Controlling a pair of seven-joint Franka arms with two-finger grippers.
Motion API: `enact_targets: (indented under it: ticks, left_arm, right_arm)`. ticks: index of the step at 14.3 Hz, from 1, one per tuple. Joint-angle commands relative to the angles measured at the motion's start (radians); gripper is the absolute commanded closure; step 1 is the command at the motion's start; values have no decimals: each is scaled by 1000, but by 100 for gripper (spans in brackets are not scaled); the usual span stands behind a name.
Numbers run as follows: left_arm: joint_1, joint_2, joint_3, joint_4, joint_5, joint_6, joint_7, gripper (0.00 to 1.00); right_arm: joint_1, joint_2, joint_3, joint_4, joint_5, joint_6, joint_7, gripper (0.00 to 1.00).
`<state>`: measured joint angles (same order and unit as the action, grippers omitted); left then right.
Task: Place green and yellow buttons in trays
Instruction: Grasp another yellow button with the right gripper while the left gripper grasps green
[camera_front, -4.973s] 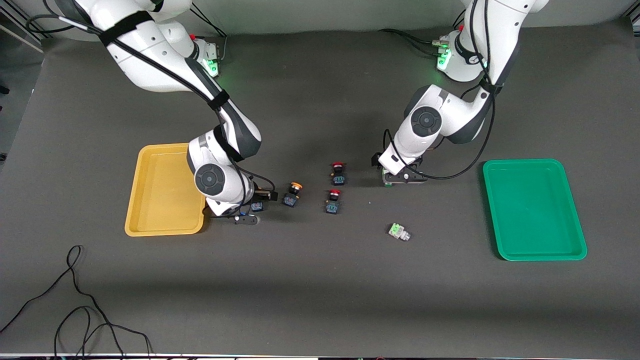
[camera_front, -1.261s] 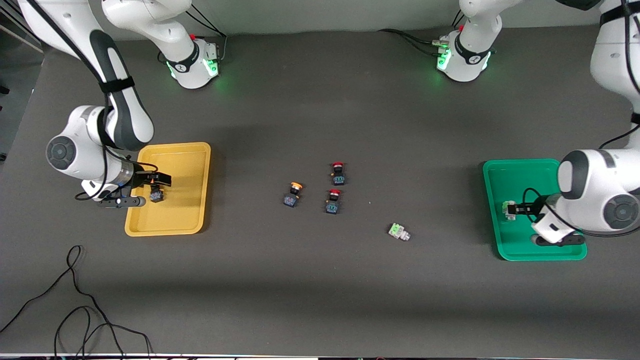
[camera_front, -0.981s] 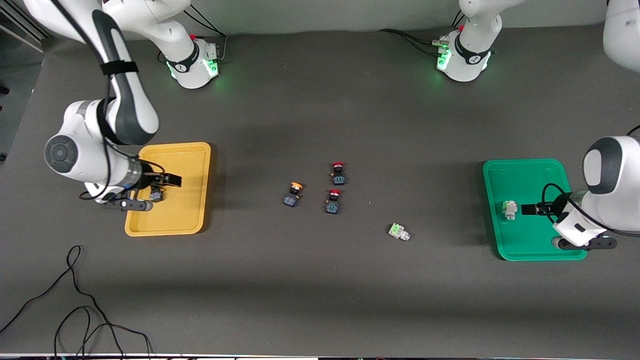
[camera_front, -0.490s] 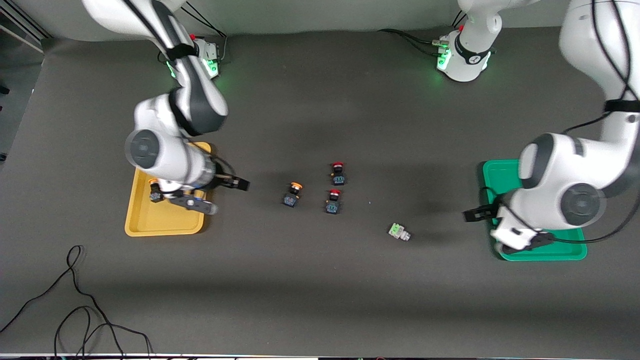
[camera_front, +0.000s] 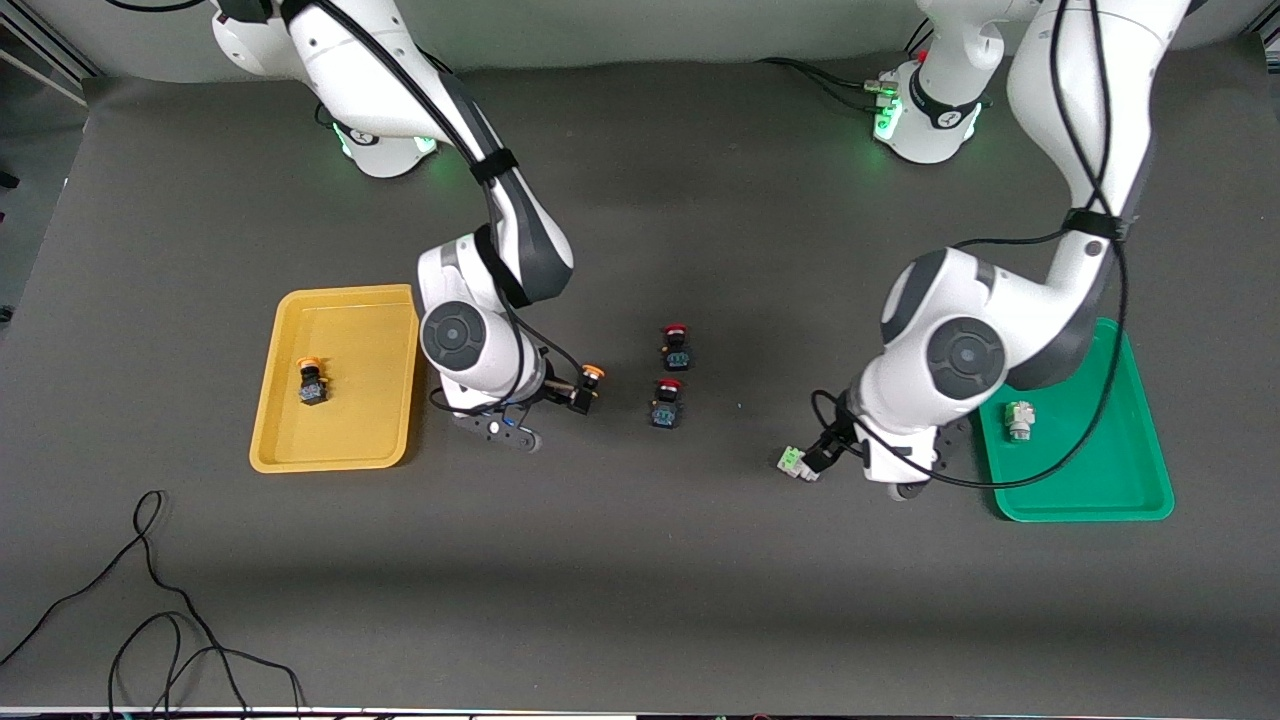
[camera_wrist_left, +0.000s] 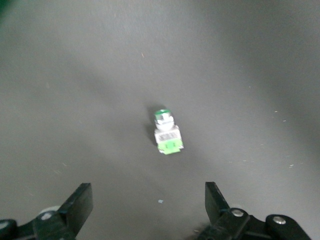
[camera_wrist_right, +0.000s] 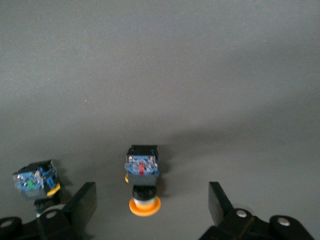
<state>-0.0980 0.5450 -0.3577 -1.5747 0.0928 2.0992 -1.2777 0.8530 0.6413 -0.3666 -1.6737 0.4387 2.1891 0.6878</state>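
Right gripper (camera_wrist_right: 148, 210) fingers (camera_wrist_right: 82, 202) spread wide, nothing gripped. It hangs over the middle of the dark grey table (camera_front: 640, 180), w/ a black-and-blue pushbutton with a round orange cap (camera_wrist_right: 143, 177) on the mat between the two fingers, not touched. In the front view that same button is (camera_front: 587, 386), lying on its side, cap pointing away from the front camera.

Left gripper (camera_wrist_left: 149, 207) fingers (camera_wrist_left: 214, 197) also released, empty. It's over the table just off the green tray's edge, w/ a small white-grey pushbutton with light-green parts (camera_wrist_left: 166, 132) lying on its side on the mat ahead of the fingertips, apart from them. Front view has it at (camera_front: 797, 462).

Stuff nearby: two black switches w/ red caps, one (camera_front: 676, 346) farther from the front camera, the other (camera_front: 666, 401) nearer, sitting between the two grippers in the table's middle. Neither blocks either button. Loose black cable (camera_front: 150, 620) lies near the table's front edge at the right arm's end.

Trays: shallow yellow plastic tray (camera_front: 350, 455) toward the right arm's end already has one orange-capped button (camera_front: 311, 383) in it. Shallow green plastic tray (camera_front: 1110, 495) toward the left arm's end, partly covered by the left arm, holds one white-grey button (camera_front: 1019, 418).
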Motion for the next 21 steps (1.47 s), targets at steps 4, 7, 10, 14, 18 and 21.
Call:
enact_targets:
  ticks: [4,7,10,14,18,21]
  left_arm:
    - [-65,165,22,5,137,125,-126,0]
    - [-65,213,23,7,176,176,-131,0]
    - [-66,240,40,9,205,205,-131,0]
    - [-65,250,46,9,214,223,-126,30]
    - [-65,250,46,10,225,222,-124,73]
    - [-54,228,45,60,225,181,-112,80]
  right_arm:
    - [50,135,24,32,29,127,33,1]
    - [50,146,37,26,28,143,32,16]
    - [57,135,35,26,29,143,33,100]
    - [50,86,26,25,28,126,22,100]
    - [26,-81,-67,25,14,-137,-60,100]
    - [29,-195,-190,25,-12,-322,-161,100]
